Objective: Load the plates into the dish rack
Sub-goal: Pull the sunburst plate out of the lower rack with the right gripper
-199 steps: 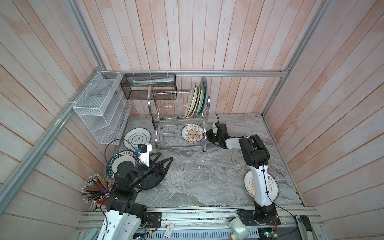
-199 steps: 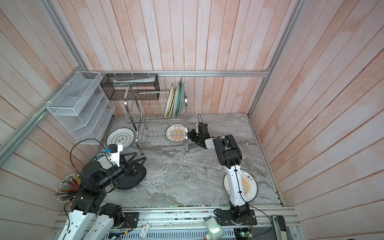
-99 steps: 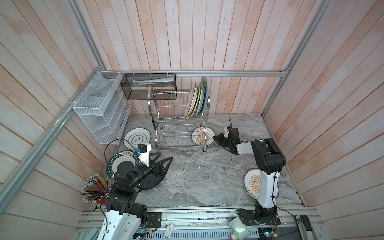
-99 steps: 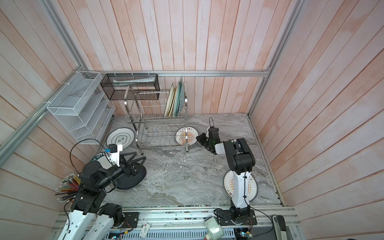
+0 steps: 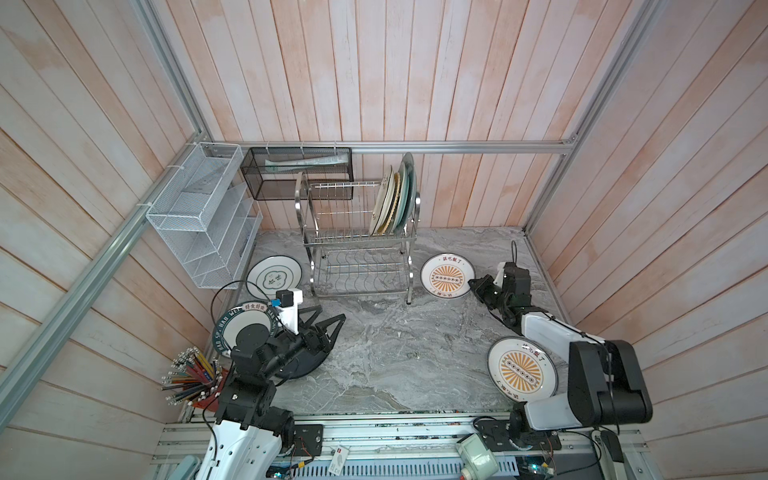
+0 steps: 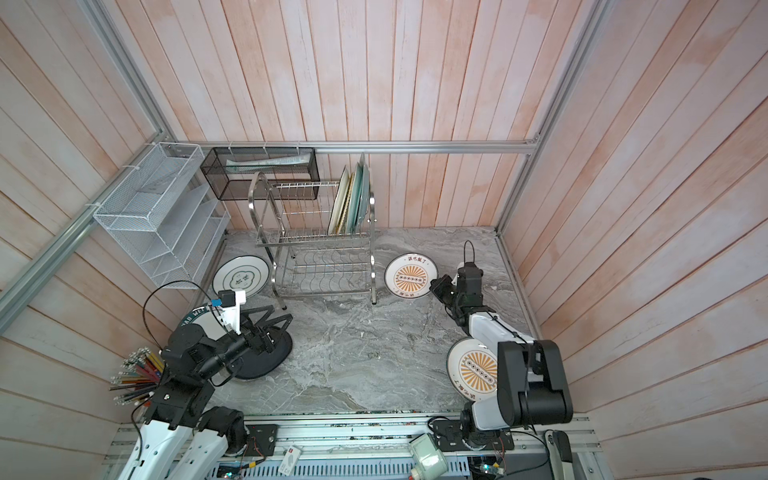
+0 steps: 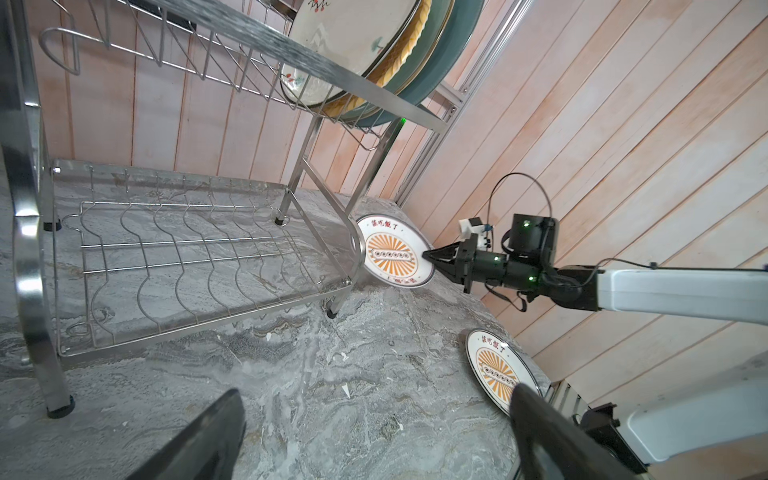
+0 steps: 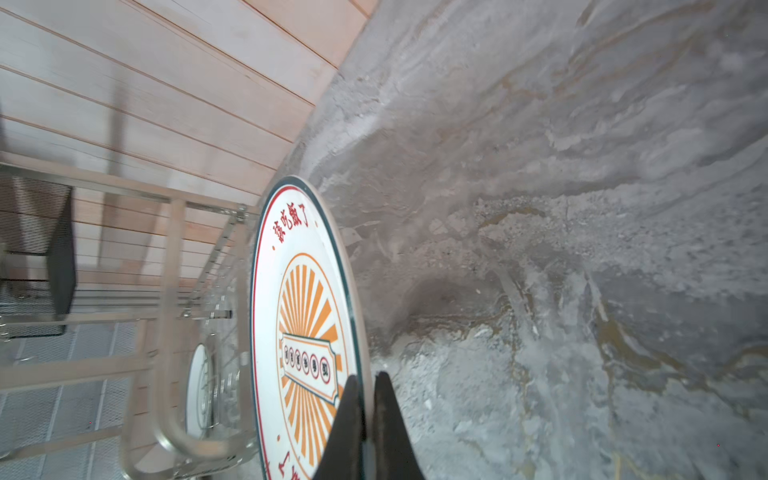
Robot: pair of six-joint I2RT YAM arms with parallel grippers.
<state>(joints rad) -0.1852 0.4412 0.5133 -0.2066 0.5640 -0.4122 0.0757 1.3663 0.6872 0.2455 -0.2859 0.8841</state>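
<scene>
Right end effector (image 5: 471,284) is pinched tight on the rim of an orange sunburst plate (image 5: 446,276), fingers (image 8: 350,415) one on each face of the edge, plain to see in the right wrist view. That plate sits tilted just right of the dish rack (image 5: 357,253), close to its right-hand leg, at the far right of the table (image 5: 395,353). Whether its lower edge touches the table, I cannot tell. Over on the near left, the left end effector (image 5: 329,316) is spread wide and holds nothing, hanging well above a black plate (image 5: 309,365) that lies flat on the table. Up on the rack's top tier, at the right end, a row of plates (image 5: 392,203) stands on edge, packed close together. Flat on the table: a green-ringed plate (image 5: 272,276) just left of the rack, a lettered dark-rimmed plate (image 5: 237,320) partly under the left arm, and a second sunburst plate (image 5: 519,370) at the near right, partly covered by the right arm.
</scene>
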